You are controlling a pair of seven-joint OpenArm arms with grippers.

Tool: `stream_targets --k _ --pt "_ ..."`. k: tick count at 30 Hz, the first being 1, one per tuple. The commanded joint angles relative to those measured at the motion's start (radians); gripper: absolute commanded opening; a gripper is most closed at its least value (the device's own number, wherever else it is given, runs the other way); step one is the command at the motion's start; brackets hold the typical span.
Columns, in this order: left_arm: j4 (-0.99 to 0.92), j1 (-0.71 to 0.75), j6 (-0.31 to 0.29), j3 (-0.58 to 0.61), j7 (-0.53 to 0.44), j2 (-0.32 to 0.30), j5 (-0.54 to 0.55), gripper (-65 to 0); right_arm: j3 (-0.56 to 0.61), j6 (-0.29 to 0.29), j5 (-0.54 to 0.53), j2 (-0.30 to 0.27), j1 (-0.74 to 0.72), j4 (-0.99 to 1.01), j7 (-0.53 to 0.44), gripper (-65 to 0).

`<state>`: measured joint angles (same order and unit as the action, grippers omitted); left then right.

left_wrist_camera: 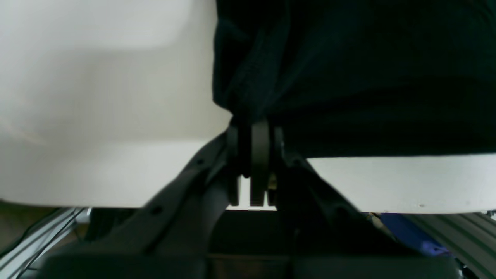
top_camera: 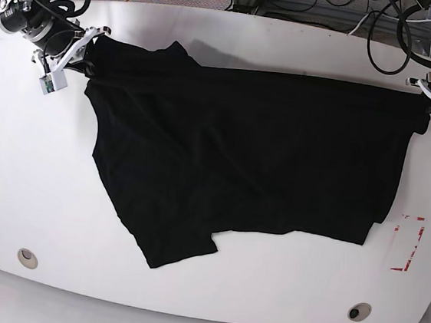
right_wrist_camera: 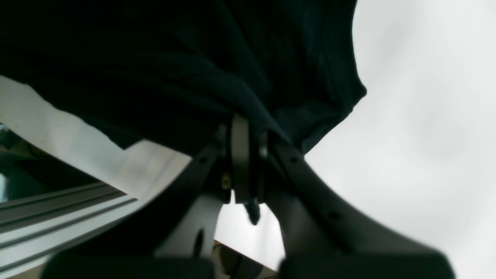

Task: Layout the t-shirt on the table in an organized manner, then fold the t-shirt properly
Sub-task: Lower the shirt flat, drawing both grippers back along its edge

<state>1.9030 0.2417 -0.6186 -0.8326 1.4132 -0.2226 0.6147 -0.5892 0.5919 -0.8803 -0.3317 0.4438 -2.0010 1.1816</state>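
Both grippers, left gripper and right gripper, clamp tight on the t-shirt's far corners, stretching it across the table.

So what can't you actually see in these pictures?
- Base view: the lettering on the t-shirt doesn't show; the cloth is plain black.
- Base view: the table under the shirt is covered.
- Wrist views: the left gripper and right gripper tips are buried in dark, blurred cloth.
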Motion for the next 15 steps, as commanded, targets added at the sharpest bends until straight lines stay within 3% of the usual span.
stream_targets --k 1,15 --pt "0.017 0.008 -0.001 -0.011 -0.017 -0.044 -0.016 -65.0 -0.013 -0.007 0.006 -0.013 0.022 -0.017 -0.021 -65.0" --pt "0.017 0.034 -0.001 -0.012 -0.017 -0.084 -0.014 -65.0 -0.015 -0.002 0.01 0.026 0.106 -0.014 -0.027 -65.0"
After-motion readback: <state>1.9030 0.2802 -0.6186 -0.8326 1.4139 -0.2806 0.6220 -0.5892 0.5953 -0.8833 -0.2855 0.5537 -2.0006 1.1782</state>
